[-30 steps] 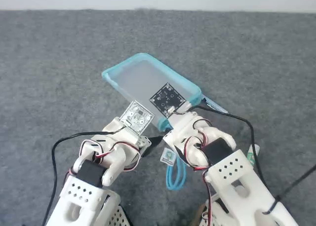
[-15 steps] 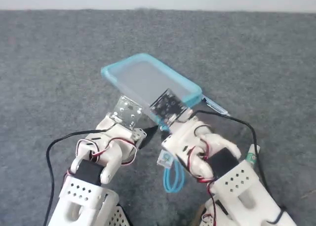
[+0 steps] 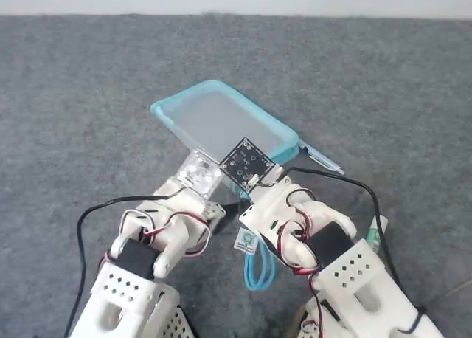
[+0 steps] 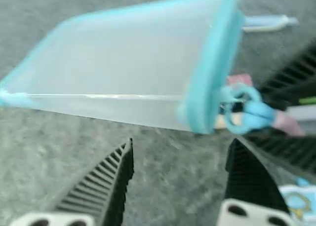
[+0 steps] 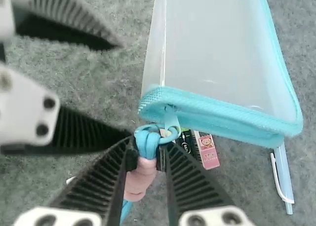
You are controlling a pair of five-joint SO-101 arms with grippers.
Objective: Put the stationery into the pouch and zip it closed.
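The translucent pouch with blue trim lies flat on the grey carpet, also seen close up as the pouch and the pouch. My right gripper is shut on the blue zip cord at the pouch's near corner, with a pink piece between its fingers below the cord. My left gripper stands open just short of the pouch's long side, touching nothing. A light blue pen lies on the carpet beside the pouch. A small pink-labelled item sits under the pouch's zip edge.
A blue cord loop and a small tag trail on the carpet between the two arms. Black cables run from both wrists. Open grey carpet stretches to the left, right and far side of the pouch.
My left gripper swung away to the left and then came back toward the pouch's near corner. The right arm shifted slightly left with the cord, and the pouch barely moved.
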